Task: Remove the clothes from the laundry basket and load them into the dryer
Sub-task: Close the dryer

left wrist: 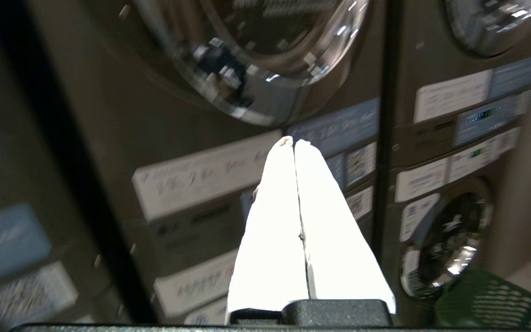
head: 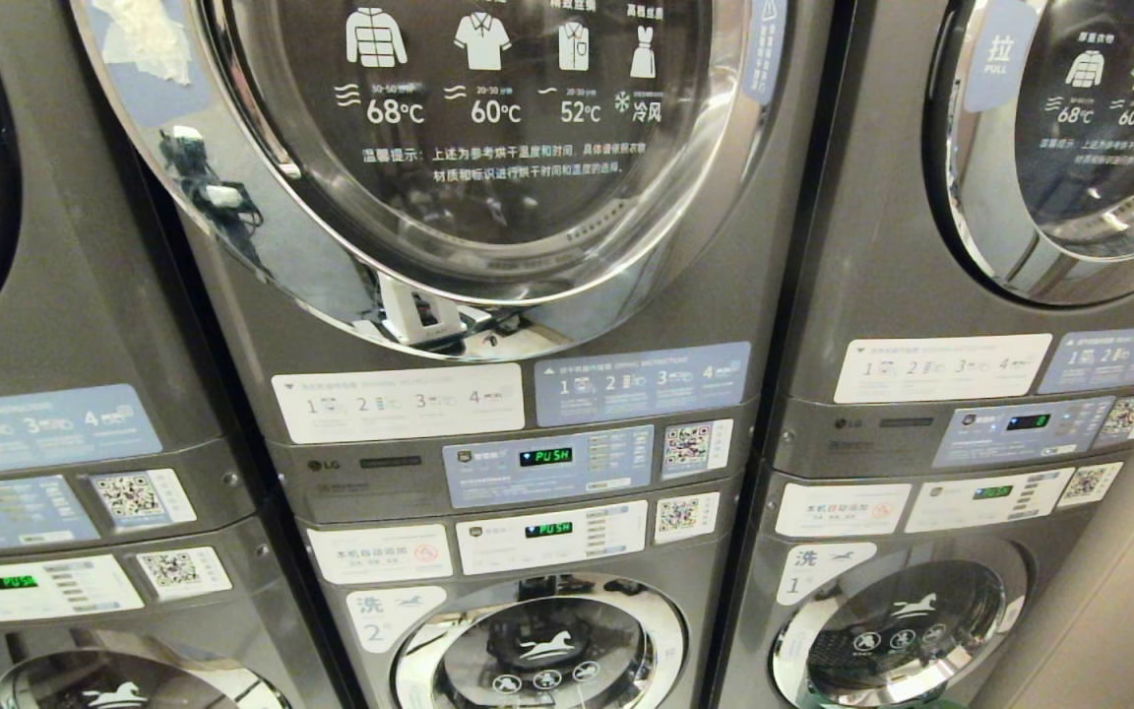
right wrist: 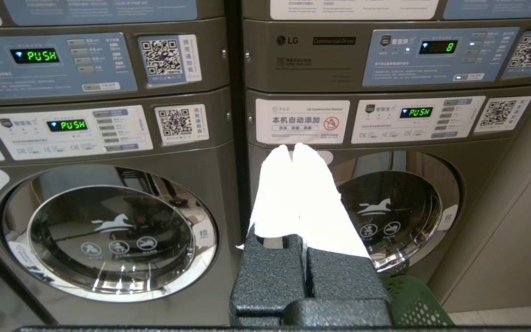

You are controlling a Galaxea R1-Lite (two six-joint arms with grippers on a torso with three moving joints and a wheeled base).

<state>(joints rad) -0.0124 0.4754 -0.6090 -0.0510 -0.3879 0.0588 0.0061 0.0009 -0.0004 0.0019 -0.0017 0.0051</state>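
I'm sitting in front of a wall of grey stacked laundry machines, dryers on top and washers underneath. The head camera is looking straight at the middle dryer (head: 488, 148), whose big chrome door is slightly ajar, with temperature icons printed on the glass. Below it the control panel (head: 547, 465) is showing PUSH in green, and the washer (head: 537, 650) under that is getting cut off at the bottom of the view. More stacks are standing on both sides, each only partly in frame. Neither arm is showing in the head view.

The left gripper (left wrist: 294, 144) is pointing up at the middle stack, white fingers pressed together with nothing between them. That view is blurry, so I'm not reading any labels there. The right gripper (right wrist: 292, 148) is hanging lower, facing the right-hand washer door (right wrist: 392, 210), also pinched closed and empty.

The basket (right wrist: 408, 302) is green and sitting on the floor just in front of that right washer, only a corner of it peeking past the right gripper; it's also showing in the left wrist view (left wrist: 486, 299). I can't make out any clothes in it from here. A beige wall (right wrist: 514, 221) is running along the right side.
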